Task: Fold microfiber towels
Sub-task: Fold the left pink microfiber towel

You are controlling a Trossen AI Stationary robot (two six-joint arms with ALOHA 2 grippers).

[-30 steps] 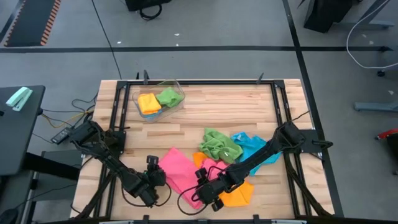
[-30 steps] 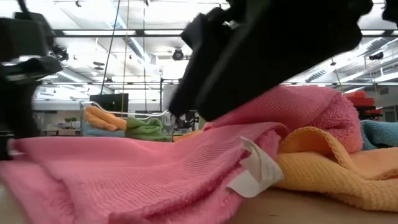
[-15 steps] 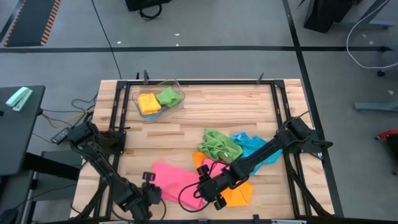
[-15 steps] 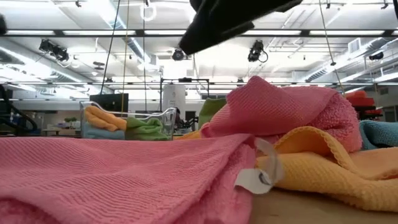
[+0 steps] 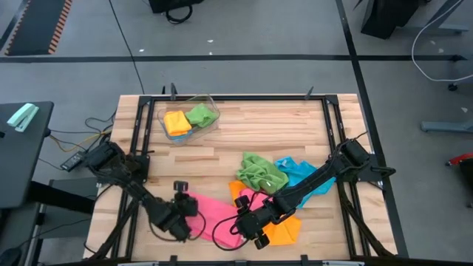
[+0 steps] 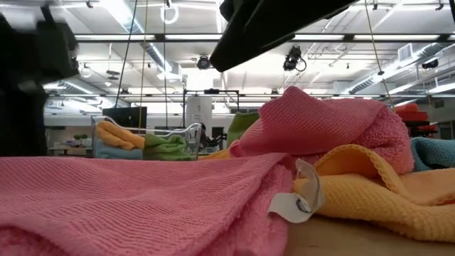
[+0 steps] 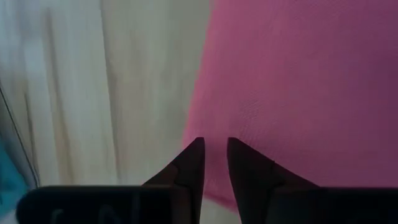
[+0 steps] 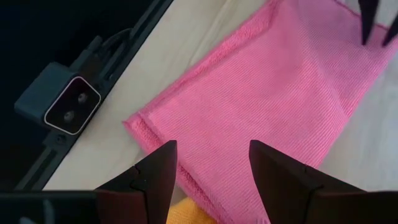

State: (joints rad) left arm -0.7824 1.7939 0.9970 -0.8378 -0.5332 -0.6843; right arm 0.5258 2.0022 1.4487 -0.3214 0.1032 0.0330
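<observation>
Your left gripper (image 7: pixel 211 149) sits at the pink towel's (image 5: pixel 211 214) edge w/ fingers nearly together, a thin gap betw. them, nothing pinched that I can see. Your right gripper (image 8: pixel 211 155) hovers over the same towel's near corner, fingers spread wide, empty; orange towel (image 5: pixel 284 230) just under it.

- Pink towel (image 5: pixel 214 210): bright pink, fine ribbed weave, white tag (image 6: pixel 295 195).
- Orange-yellow towel (image 5: pixel 284 230): plain.
- Green towel (image 5: pixel 260 173): lime.
- Blue towel (image 5: pixel 297 174): turquoise.
- Table (image 5: pixel 259 125): pale wood planks, black frame.
- Clear bin (image 5: pixel 189 118): orange and green cloths inside.
- Both arms: black.
</observation>
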